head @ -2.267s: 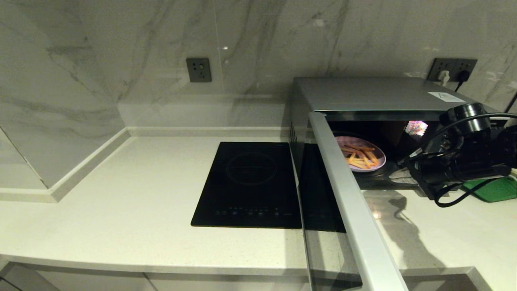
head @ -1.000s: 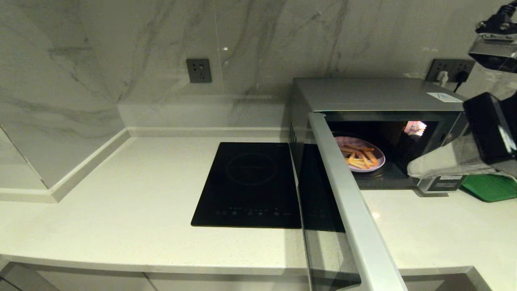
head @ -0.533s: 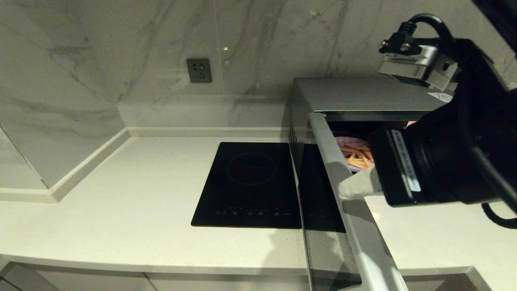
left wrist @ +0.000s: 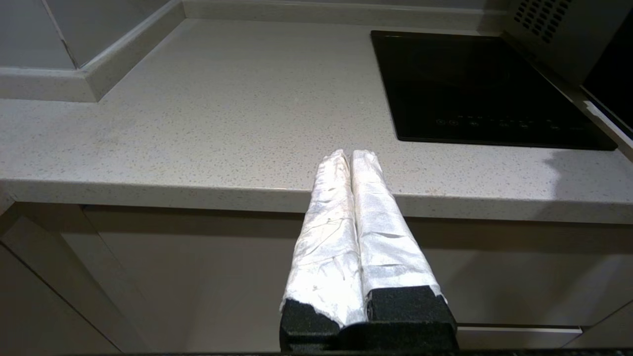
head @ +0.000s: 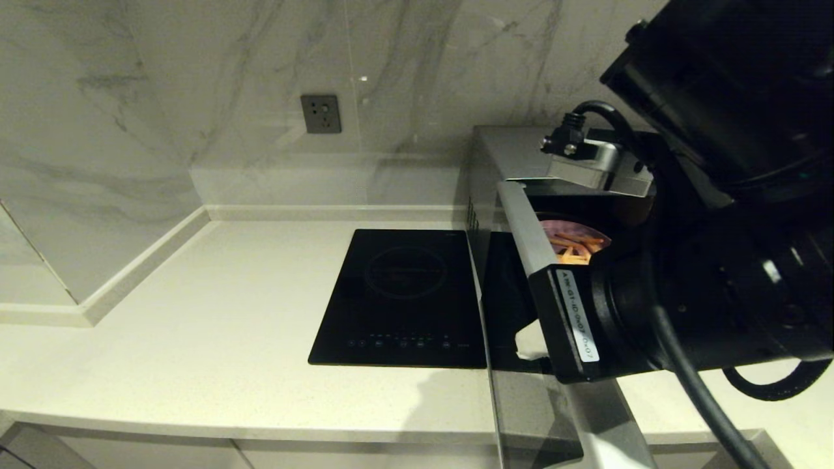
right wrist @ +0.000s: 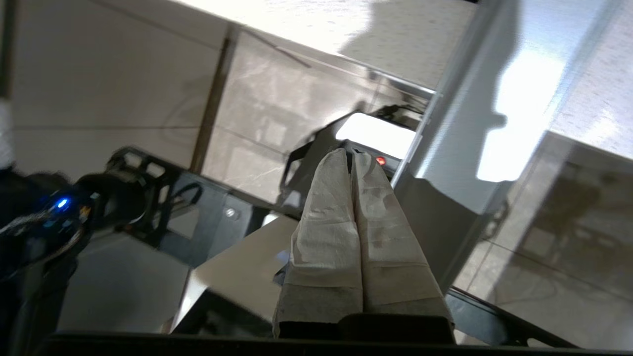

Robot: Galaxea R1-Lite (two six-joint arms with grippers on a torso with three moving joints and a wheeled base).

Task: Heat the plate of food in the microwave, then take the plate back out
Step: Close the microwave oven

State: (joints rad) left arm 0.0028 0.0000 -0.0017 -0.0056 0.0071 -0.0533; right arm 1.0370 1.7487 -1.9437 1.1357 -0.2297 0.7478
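The microwave (head: 515,153) stands at the right of the counter with its door (head: 524,234) swung wide open toward me. Inside it, the plate of food (head: 573,242) shows only in part, lilac rim and orange fries, behind my right arm. My right gripper (head: 531,342) reaches across the door's top edge, and its white-wrapped tips poke out on the door's outer side. In the right wrist view this gripper (right wrist: 348,155) is shut and empty, close to the door's silver frame (right wrist: 460,148). My left gripper (left wrist: 348,154) is shut and empty, parked low at the counter's front edge.
A flat black cooktop (head: 404,293) lies in the counter left of the microwave, and its control strip (left wrist: 494,122) faces the front edge. A wall socket (head: 320,113) sits on the marble backsplash. The right arm's bulk hides the counter right of the door.
The right arm has risen from beside the microwave's right front and swung left across the cavity, over the open door. The plate and the door have not moved.
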